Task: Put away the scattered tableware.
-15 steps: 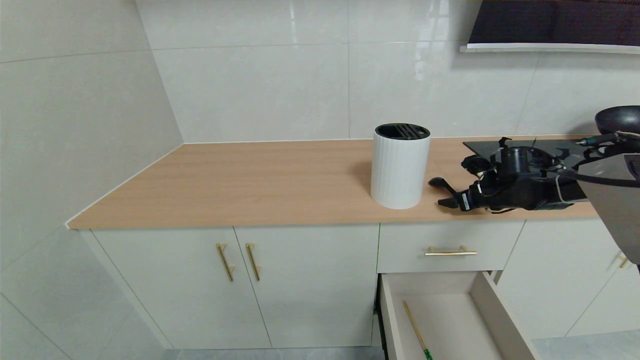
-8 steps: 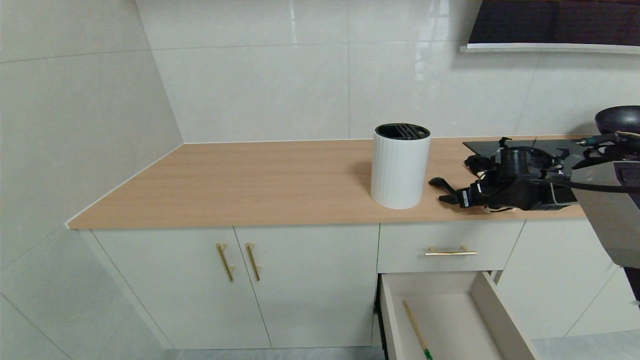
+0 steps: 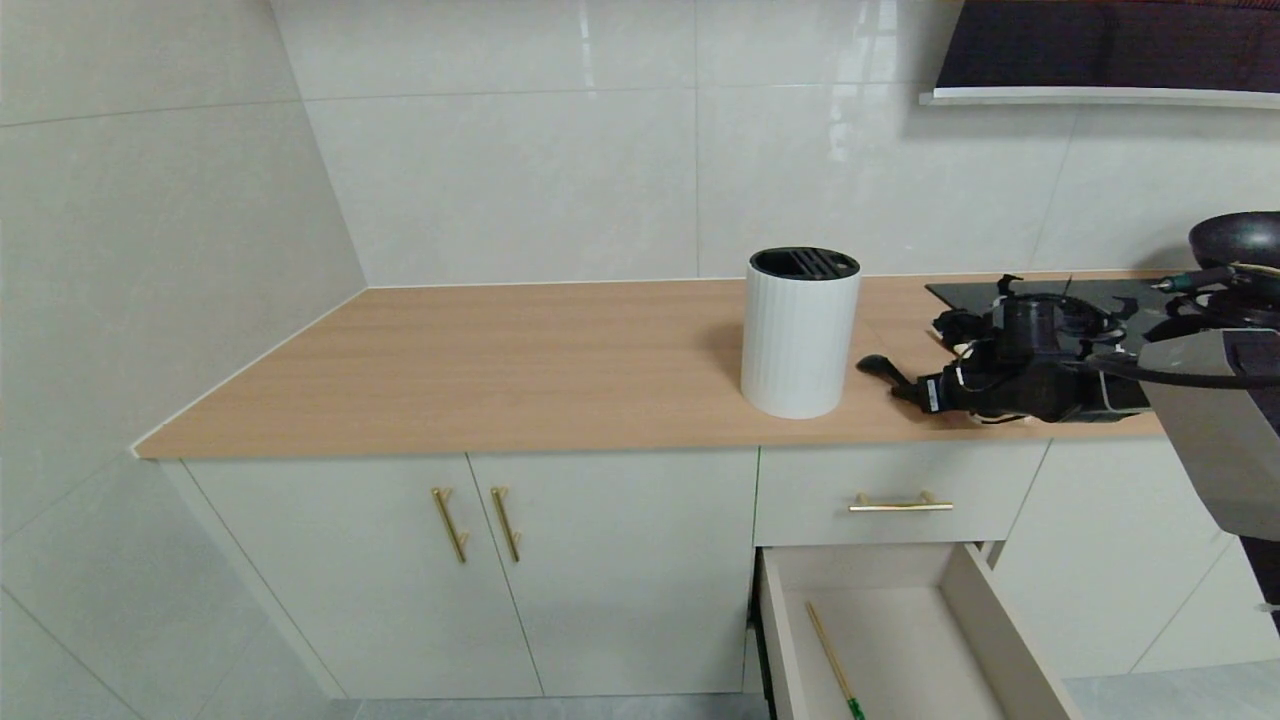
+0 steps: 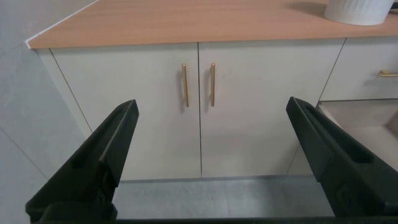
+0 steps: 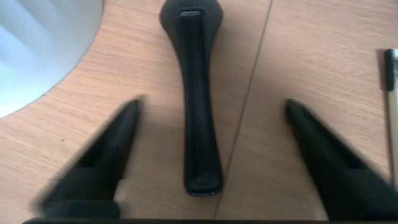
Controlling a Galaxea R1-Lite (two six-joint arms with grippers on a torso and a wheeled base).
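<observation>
Utensil (image 5: 198,74) lies on the surface (image 3: 500,360) beside the holder (image 3: 799,335), between the spread jaws of the right gripper (image 5: 211,106); the left gripper (image 4: 211,104) has its jaws spread too.

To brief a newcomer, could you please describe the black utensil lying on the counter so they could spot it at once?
On the wooden countertop, look just right of the white ribbed canister, toward the stove. The black utensil lies flat there between the open fingers of the right end effector; unlike the upright canister, it is slim, with one wider rounded end.
</observation>
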